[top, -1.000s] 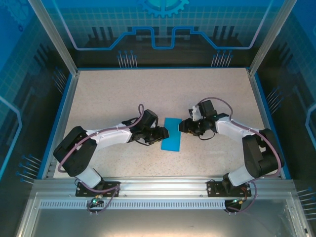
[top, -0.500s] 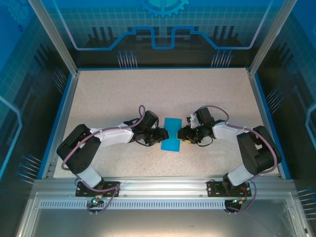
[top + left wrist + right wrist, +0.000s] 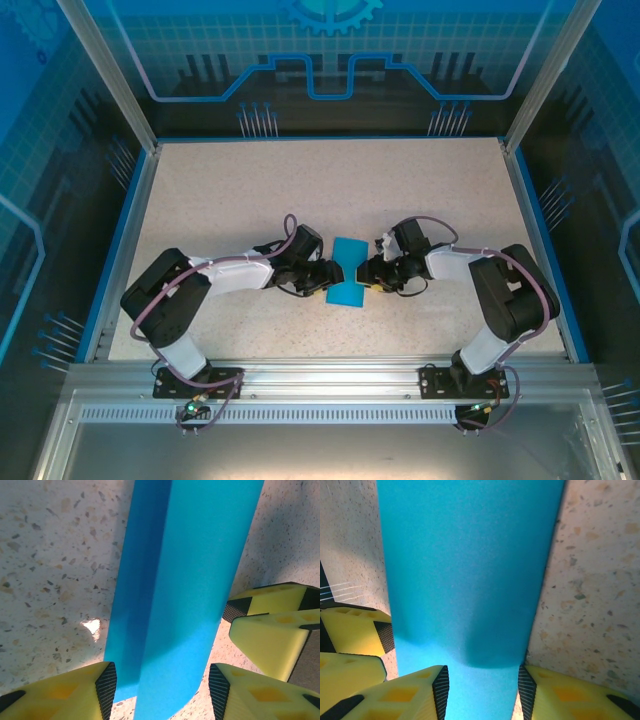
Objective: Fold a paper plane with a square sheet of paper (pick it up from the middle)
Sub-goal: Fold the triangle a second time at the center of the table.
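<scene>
Blue square sheet of paper (image 3: pixel 348 288), folded to a strip, mid-bench (image 3: pixel 230 190) toward the near edge
Grip: right gripper (image 3: pixel 367 271) stands part open over its right side, not clamping it; left gripper (image 3: pixel 326 276) straddles the opposite side, half-spread, hold cannot be told

Bench (image 3: pixel 330 180): far half bare, free passage from left to right. Centre blocked: left pincer (image 3: pixel 330 278) and right pincer (image 3: pixel 367 270) stand part open at paper sheet (image 3: pixel 347 293) from opposite sides, fingertips close together. Left arm (image 3: pixel 225 275) and right arm (image 3: pixel 470 265) span near half, with narrow free pocket between them by sheet's near edge. Frame posts (image 3: pixel 110 78) and blue rim (image 3: pixel 120 250) bound sides.
</scene>
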Tool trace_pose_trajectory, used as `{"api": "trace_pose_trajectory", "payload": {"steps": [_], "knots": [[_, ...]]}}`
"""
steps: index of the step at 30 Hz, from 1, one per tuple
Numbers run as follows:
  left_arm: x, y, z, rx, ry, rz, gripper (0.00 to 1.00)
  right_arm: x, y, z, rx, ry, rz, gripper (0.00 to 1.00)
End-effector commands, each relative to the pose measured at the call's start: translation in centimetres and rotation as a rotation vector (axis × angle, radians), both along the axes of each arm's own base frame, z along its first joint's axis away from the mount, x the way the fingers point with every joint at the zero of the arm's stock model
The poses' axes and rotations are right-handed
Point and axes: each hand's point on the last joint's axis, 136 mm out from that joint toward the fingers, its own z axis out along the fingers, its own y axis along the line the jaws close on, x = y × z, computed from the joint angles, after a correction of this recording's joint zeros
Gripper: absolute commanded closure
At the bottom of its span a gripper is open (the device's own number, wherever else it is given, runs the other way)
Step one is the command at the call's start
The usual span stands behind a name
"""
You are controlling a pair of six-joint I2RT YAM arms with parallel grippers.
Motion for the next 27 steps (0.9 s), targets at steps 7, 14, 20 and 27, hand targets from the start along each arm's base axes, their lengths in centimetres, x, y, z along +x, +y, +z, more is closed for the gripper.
{"api": "trace_pose_trajectory", "payload": {"steps": [7, 14, 20, 27], "knots": [[-0.2, -0.7, -0.7, -0.042, 0.045, -0.011, 0.45, -0.1, 0.6, -0.3, 0.004, 0.01, 0.014, 0.57], [0.3, -1.5, 0.1, -0.08, 0.022, -0.023, 0.54, -0.3, 0.3, -0.5, -0.013, 0.013, 0.018, 0.57], [1.7, -1.5, 0.3, -0.073, 0.012, -0.015, 0.64, -0.4, -0.9, 1.3, -0.071, -0.058, 0.002, 0.53], [3.1, -2.2, 0.4, -0.099, 0.019, -0.037, 0.66, -2.2, -2.3, 4.5, -0.223, -0.272, 0.064, 0.29]]}}
